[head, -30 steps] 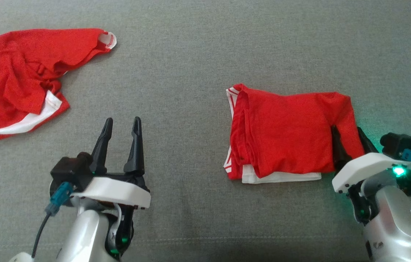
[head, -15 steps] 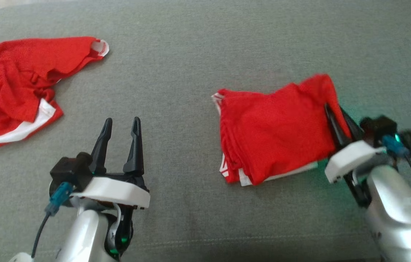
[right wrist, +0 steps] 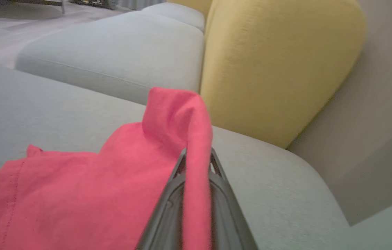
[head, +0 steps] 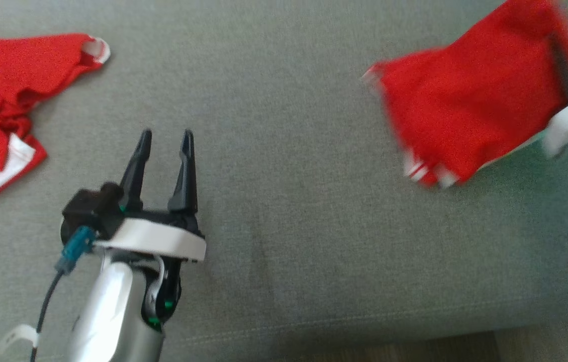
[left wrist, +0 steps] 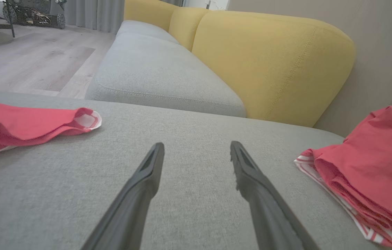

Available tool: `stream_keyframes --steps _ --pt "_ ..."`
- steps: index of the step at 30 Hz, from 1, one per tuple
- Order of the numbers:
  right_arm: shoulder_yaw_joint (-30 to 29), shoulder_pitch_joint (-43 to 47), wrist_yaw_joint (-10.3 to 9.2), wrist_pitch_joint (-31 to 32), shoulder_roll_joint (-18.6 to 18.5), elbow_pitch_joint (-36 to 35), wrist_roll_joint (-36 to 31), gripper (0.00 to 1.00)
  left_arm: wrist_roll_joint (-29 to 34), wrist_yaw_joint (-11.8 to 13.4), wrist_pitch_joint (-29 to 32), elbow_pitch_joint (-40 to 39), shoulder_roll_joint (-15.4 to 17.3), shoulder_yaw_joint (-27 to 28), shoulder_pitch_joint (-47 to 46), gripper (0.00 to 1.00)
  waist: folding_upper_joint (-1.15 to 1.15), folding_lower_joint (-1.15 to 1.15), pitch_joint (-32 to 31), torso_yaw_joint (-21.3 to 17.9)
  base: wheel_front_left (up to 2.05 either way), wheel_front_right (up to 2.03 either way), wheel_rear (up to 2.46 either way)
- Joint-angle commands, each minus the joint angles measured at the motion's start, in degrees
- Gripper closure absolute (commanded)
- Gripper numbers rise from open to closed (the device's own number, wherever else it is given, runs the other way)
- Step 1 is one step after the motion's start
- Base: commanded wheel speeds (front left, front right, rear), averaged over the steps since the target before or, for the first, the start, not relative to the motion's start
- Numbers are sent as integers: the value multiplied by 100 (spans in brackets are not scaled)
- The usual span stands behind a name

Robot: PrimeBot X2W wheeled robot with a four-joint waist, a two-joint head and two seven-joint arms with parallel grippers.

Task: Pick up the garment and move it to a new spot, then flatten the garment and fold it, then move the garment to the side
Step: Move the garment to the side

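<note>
Folded garment (head: 465, 115) has shifted rightward, one edge raised: right gripper (right wrist: 196, 154) clamped on that edge, so move-aside looks underway; left gripper (head: 166, 134) spread open, idle.

Grey fabric sofa seat (head: 284, 241) in foreground; stitched seam (head: 364, 320) along front edge. Second grey seat cushion (left wrist: 161, 73) adjoining, beyond. Yellow back cushions (left wrist: 272, 66) behind, tops rounded. Pale wood-look floor (left wrist: 26, 59) left. Beige wall (left wrist: 383, 41) right. Grey curtain (left wrist: 92, 14) far back. Light soft, even.
</note>
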Motion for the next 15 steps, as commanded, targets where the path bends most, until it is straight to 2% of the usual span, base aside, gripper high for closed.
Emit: stream_keyframes --steps 1,3,6,12,15 --pt "-57 -157 -5 46 -213 -115 39 100 49 -29 -33 -228 39 215 -217 0 0 0 209 -74 0 0 0" --pt "-383 -335 -5 165 -350 -7 192 100 74 -45 -33 -248 39 200 -319 0 0 0 376 -100 0 0 0" --pt "-994 -559 -5 338 -364 181 374 100 111 -68 -33 -268 39 195 -429 0 0 0 582 -154 0 0 0" --pt "-1969 -838 -5 459 -160 454 423 100 185 -146 -33 -238 39 215 -613 0 0 0 845 -191 0 0 0" --pt "-2105 -850 -5 445 -92 450 375 100 195 -160 -33 -217 39 257 -632 0 0 0 874 -188 0 0 0"
